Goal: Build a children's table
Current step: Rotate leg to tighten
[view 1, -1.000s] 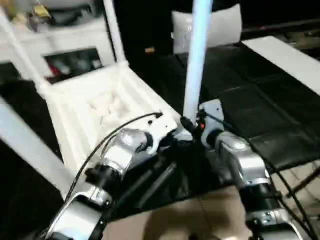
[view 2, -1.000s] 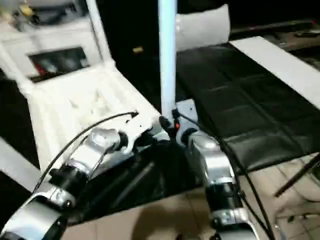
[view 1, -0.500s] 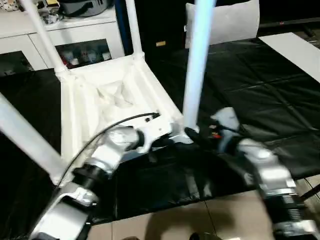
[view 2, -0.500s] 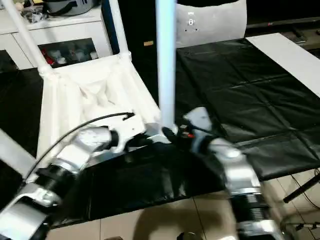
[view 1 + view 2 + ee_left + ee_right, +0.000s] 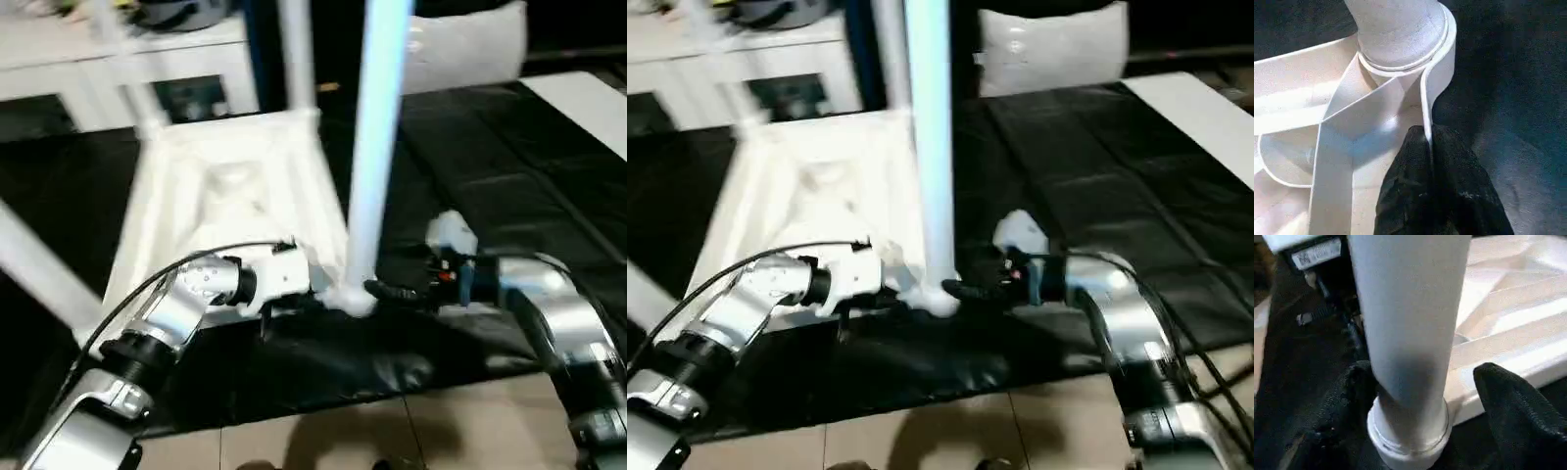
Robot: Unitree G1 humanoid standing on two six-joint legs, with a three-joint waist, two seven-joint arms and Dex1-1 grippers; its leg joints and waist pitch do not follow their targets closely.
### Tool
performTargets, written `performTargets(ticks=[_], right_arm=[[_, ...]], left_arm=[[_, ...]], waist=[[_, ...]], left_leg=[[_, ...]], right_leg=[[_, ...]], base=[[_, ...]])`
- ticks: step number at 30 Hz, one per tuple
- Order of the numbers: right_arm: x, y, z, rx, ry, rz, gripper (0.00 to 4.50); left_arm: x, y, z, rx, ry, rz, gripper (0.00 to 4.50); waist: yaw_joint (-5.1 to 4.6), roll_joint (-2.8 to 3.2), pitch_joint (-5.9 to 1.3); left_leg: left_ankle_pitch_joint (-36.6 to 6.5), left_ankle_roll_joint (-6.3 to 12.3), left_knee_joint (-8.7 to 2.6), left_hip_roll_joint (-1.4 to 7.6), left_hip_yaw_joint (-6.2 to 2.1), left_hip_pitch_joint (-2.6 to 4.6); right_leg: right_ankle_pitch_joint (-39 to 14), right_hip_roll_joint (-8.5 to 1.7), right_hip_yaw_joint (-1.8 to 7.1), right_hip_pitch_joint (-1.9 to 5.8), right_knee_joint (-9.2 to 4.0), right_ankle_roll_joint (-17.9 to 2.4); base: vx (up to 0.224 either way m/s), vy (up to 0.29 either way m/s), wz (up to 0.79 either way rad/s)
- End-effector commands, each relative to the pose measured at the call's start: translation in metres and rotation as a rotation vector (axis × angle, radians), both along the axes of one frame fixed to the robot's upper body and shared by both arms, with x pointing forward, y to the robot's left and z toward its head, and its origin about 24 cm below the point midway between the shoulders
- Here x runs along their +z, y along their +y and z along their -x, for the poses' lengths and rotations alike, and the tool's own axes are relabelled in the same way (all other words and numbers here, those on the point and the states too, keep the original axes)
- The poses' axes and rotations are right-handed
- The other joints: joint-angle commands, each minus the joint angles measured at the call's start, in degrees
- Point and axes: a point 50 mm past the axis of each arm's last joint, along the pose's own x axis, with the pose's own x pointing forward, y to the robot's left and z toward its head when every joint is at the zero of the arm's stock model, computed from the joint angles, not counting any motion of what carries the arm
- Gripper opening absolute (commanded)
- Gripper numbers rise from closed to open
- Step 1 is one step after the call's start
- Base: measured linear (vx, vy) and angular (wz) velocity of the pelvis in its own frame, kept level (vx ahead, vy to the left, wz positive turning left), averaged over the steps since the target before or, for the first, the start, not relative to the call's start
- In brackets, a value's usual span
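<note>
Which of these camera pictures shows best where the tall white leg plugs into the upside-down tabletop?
The left wrist view: the leg's foot sits in the round corner socket, seam visible. The right wrist view shows the same joint with the right gripper's fingers either side. The eye views show only the lower part of the leg above the tabletop, joint small.

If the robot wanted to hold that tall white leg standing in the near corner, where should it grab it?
Probably low on the leg, just above the round corner socket. The tube is smooth, round and upright, so two fingers closing level from either side suit it. The right gripper already straddles that spot from the robot's right, while the left gripper pinches the tabletop rim beside the socket.
</note>
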Motion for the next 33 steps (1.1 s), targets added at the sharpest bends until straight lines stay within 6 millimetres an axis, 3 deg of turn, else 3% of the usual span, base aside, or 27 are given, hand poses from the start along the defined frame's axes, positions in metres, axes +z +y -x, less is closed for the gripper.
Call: performTargets(ticks=[1, 2, 3, 5, 13, 19, 20, 22, 23, 24, 25, 26, 27, 28, 29, 30, 31, 32, 33], right_arm=[[0.000, 0.004, -0.002, 0.031, 0.012, 0.000, 3.19], [-0.001, 0.006, -0.002, 0.041, 0.021, -0.005, 3.12], [-0.001, 0.007, -0.003, 0.049, 0.026, -0.006, 2.87], [-0.001, 0.008, -0.003, 0.062, 0.033, -0.009, 2.79], [-0.004, 0.010, -0.003, 0.101, 0.065, -0.016, 2.05], [-0.010, 0.017, 0.003, 0.100, 0.093, -0.048, 1.92], [-0.012, 0.022, 0.004, 0.068, 0.103, -0.064, 1.92], [-0.019, 0.031, 0.000, -0.064, 0.116, -0.072, 1.91], [-0.021, 0.034, -0.002, -0.125, 0.122, -0.072, 1.91], [-0.025, 0.038, -0.006, -0.212, 0.121, -0.061, 1.91], [-0.026, 0.039, -0.007, -0.234, 0.121, -0.058, 1.91], [-0.029, 0.041, -0.011, -0.304, 0.121, -0.046, 1.91], [-0.034, 0.049, -0.019, -0.491, 0.135, -0.045, 1.91], [-0.034, 0.049, -0.019, -0.491, 0.135, -0.045, 1.91], [-0.035, 0.054, -0.023, -0.574, 0.139, -0.064, 1.91], [-0.036, 0.060, -0.028, -0.664, 0.136, -0.073, 1.91], [-0.037, 0.066, -0.031, -0.739, 0.129, -0.084, 1.91], [-0.037, 0.067, -0.032, -0.751, 0.128, -0.087, 1.91], [-0.037, 0.069, -0.032, -0.767, 0.124, -0.091, 1.91]], left_arm=[[-0.010, -0.007, 0.012, -0.086, 0.027, -0.048, 0.00], [-0.010, -0.008, 0.013, -0.091, 0.028, -0.042, 0.00], [-0.010, -0.008, 0.014, -0.094, 0.029, -0.040, 0.00], [-0.011, -0.009, 0.015, -0.099, 0.030, -0.039, 0.00], [-0.011, -0.005, 0.014, -0.089, 0.028, -0.052, 0.00], [-0.009, -0.006, 0.008, -0.017, 0.038, -0.033, 0.00], [-0.007, -0.010, 0.006, 0.005, 0.044, -0.013, 0.00], [-0.001, -0.022, 0.001, 0.052, 0.032, 0.046, 0.00], [0.001, -0.027, -0.002, 0.087, 0.034, 0.069, 0.00], [0.002, -0.033, -0.005, 0.119, 0.034, 0.086, 0.00], [0.002, -0.034, -0.006, 0.127, 0.035, 0.091, 0.00], [0.003, -0.039, -0.008, 0.152, 0.036, 0.102, 0.00], [0.005, -0.052, -0.017, 0.257, 0.024, 0.118, 0.00], [0.005, -0.052, -0.017, 0.257, 0.024, 0.118, 0.00], [0.006, -0.059, -0.021, 0.307, 0.014, 0.127, 0.00], [0.008, -0.067, -0.026, 0.366, 0.011, 0.149, 0.00], [0.011, -0.075, -0.029, 0.411, 0.007, 0.167, 0.00], [0.011, -0.077, -0.029, 0.416, 0.005, 0.170, 0.00], [0.012, -0.078, -0.029, 0.422, 0.001, 0.172, 0.00]], waist=[[-0.06, -1.16, -4.15], [0.15, -1.24, -4.26], [0.22, -1.89, -4.21], [0.44, -1.94, -4.19], [0.47, -1.67, -4.13], [0.42, -1.62, -4.14], [0.49, -1.30, -4.04], [0.33, -1.34, -3.79], [0.23, -1.23, -3.70], [-0.12, -1.52, -3.57], [-0.52, -1.34, -3.07], [-1.13, -1.34, -2.80], [-1.98, -0.51, -2.67], [-3.42, -0.57, -2.22], [-4.05, -0.49, -2.36], [-5.23, 0.57, -2.43], [-5.87, 0.41, -2.32], [-6.46, 0.75, -2.52], [-6.72, 0.47, -2.67]], left_leg=[[4.8, 7.43, -4.58, 6.21, -1.48, -0.12], [5.1, 7.36, -4.54, 6.30, -1.46, -0.07], [5.1, 7.37, -4.59, 6.21, -1.32, -0.12], [4.6, 7.16, -4.60, 6.05, -1.23, -0.19], [3.5, 6.39, -4.65, 5.96, -1.21, -0.23], [3.2, 6.14, -4.66, 6.00, -1.22, -0.20], [2.8, 5.87, -4.71, 5.93, -1.16, -0.17], [2.5, 5.15, -4.97, 6.10, -1.29, -0.12], [0.1, 4.11, -5.09, 5.75, -1.23, -0.02], [-0.9, 3.56, -5.21, 5.54, -1.05, -0.05], [-4.0, 2.16, -5.39, 4.96, -0.79, 0.14], [-7.3, 0.90, -5.31, 4.39, -0.63, 0.73], [-10.0, -0.06, -5.28, 4.20, -0.82, 1.10], [-14.3, -0.67, -5.02, 4.26, -0.83, 1.83], [-15.9, -1.00, -5.10, 4.43, -1.15, 1.94], [-19.2, -0.79, -5.77, 5.55, -1.83, 1.36], [-21.3, -0.42, -6.49, 6.55, -2.30, 0.71], [-24.9, -0.30, -7.64, 8.09, -3.32, -0.12], [-25.9, -0.50, -7.69, 7.57, -3.09, 0.59]], right_leg=[[-9.6, -6.38, 5.68, 3.87, -2.55, -6.5], [-8.7, -6.40, 5.70, 3.85, -2.42, -6.8], [-8.5, -6.39, 5.73, 3.89, -2.50, -6.9], [-9.9, -6.47, 5.74, 3.98, -2.54, -6.7], [-11.9, -6.35, 5.69, 4.02, -2.87, -6.2], [-11.7, -6.27, 5.65, 4.04, -2.95, -6.3], [-12.5, -6.32, 5.65, 4.04, -3.08, -6.2], [-13.5, -6.23, 5.70, 3.99, -3.40, -5.8], [-16.8, -6.28, 5.44, 4.13, -3.95, -5.0], [-18.8, -6.14, 5.38, 4.25, -4.33, -4.2], [-24.5, -5.85, 4.90, 4.13, -5.43, -2.3], [-30.5, -5.72, 4.15, 4.03, -6.59, 0.1], [-33.2, -5.49, 3.39, 4.00, -7.15, 1.8], [-36.0, -5.07, 1.81, 3.58, -8.61, 3.5], [-35.8, -5.06, 1.36, 4.11, -8.74, 4.2], [-32.9, -5.04, 0.84, 5.16, -8.15, 4.8], [-31.1, -4.87, 1.01, 5.71, -7.37, 5.0], [-26.9, -5.03, 2.42, 6.43, -4.79, 4.7], [-24.5, -5.57, 3.80, 5.68, -4.76, 3.5]], base=[[0.000, 0.000, 0.00], [0.000, 0.000, 0.00], [0.000, 0.000, 0.00], [0.000, 0.000, 0.00], [0.000, 0.000, 0.00], [0.000, 0.000, 0.00], [0.000, 0.000, 0.00], [0.000, 0.000, 0.00], [0.000, 0.000, 0.00], [0.000, 0.000, 0.00], [0.000, 0.000, 0.00], [0.000, 0.000, 0.00], [0.000, 0.000, 0.00], [0.000, 0.000, 0.00], [0.000, 0.000, 0.00], [0.000, 0.000, 0.00], [0.000, 0.000, 0.00], [0.000, 0.000, 0.00], [0.000, 0.000, 0.00]])
